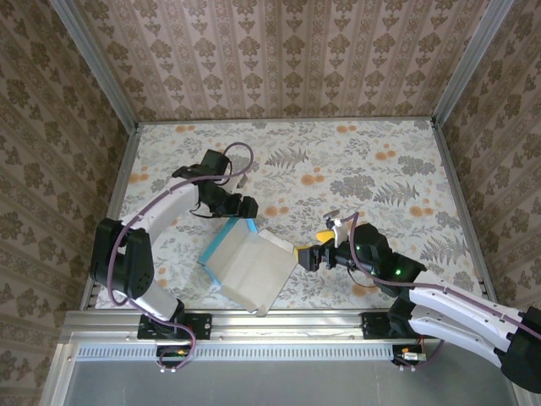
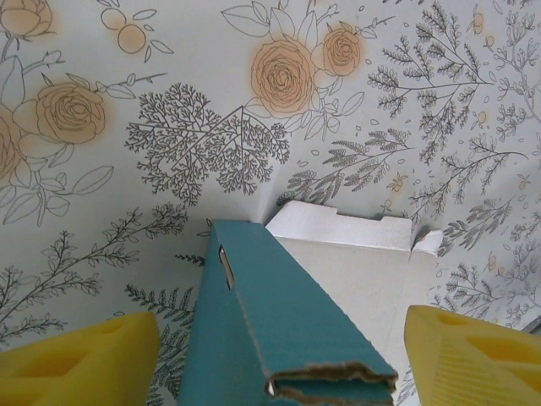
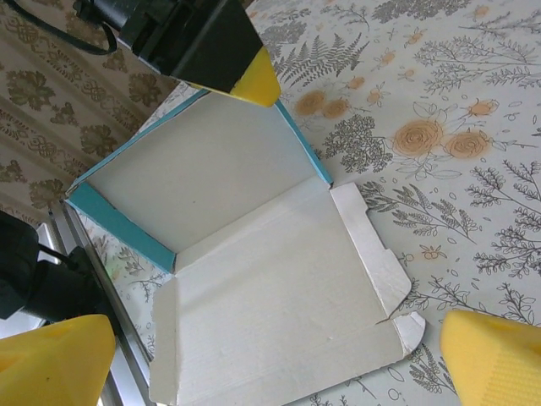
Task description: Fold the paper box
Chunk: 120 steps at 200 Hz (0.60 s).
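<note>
The thin card paper box (image 1: 249, 269), turquoise-blue outside and white inside, lies on the floral table (image 1: 380, 169) close to its near edge, between the arms. My left hand (image 1: 243, 210) hangs wide astride the raised blue wall (image 2: 279, 321), I judge to steady it. My right hand (image 1: 311, 243) gapes wide beside the flat white panel (image 3: 279, 330), placed, I'd say, to lift it.

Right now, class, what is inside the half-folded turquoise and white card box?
The turquoise-and-white paper box holds no loose item: its inside is bare white card between raised turquoise-edged walls. The floral table directly beneath it is covered.
</note>
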### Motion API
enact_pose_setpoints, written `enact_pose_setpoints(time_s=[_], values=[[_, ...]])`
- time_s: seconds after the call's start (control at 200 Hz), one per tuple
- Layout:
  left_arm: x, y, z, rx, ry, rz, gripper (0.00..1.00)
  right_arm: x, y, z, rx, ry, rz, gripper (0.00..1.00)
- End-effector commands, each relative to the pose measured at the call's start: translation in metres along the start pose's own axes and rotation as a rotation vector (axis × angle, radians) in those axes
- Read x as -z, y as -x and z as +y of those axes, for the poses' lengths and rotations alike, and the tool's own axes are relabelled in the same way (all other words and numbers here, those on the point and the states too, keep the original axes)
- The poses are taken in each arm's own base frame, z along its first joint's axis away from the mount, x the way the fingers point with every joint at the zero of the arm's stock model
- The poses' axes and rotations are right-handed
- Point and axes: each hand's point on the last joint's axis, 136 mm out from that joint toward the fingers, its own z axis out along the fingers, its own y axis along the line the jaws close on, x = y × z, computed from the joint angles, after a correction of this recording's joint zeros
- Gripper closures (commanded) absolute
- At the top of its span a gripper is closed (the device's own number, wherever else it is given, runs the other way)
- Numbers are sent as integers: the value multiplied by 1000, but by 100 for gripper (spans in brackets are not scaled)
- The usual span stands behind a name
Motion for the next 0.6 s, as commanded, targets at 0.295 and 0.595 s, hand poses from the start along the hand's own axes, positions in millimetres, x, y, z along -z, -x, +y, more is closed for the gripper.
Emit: enact_pose_setpoints(time_s=[0.295, 0.595], values=[[0, 4, 0, 10, 14, 17, 49, -6, -7, -5, -27, 1, 34, 0], [0, 4, 4, 28, 17, 3, 61, -6, -5, -7, -53, -19, 33, 0]])
